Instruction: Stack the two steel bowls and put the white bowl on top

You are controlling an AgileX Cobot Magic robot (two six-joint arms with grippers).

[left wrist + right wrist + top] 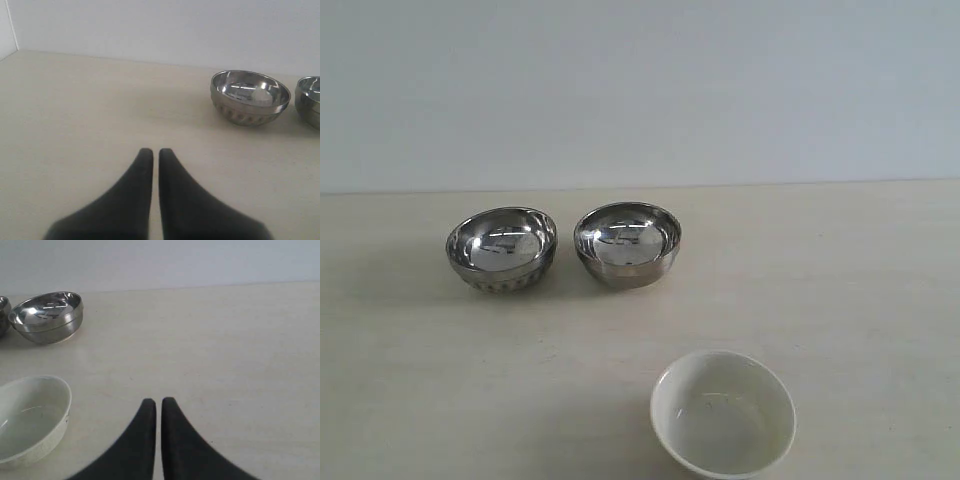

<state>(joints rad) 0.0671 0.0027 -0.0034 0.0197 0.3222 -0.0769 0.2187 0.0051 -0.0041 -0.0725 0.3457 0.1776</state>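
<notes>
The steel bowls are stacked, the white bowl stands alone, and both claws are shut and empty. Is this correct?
No. The exterior view shows the left steel bowl and the right steel bowl side by side, not stacked. The rest holds: the white bowl stands alone, and the left claw and right claw are shut and empty.

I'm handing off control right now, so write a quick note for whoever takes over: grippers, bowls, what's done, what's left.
Left gripper: shut, empty. Right gripper: shut, empty.
Left steel bowl and right steel bowl sit side by side, unstacked. The white bowl sits alone nearer the exterior camera, to the right.
Done: nothing yet.
Remaining: stack the steel bowls, then put the white bowl on top.
</notes>
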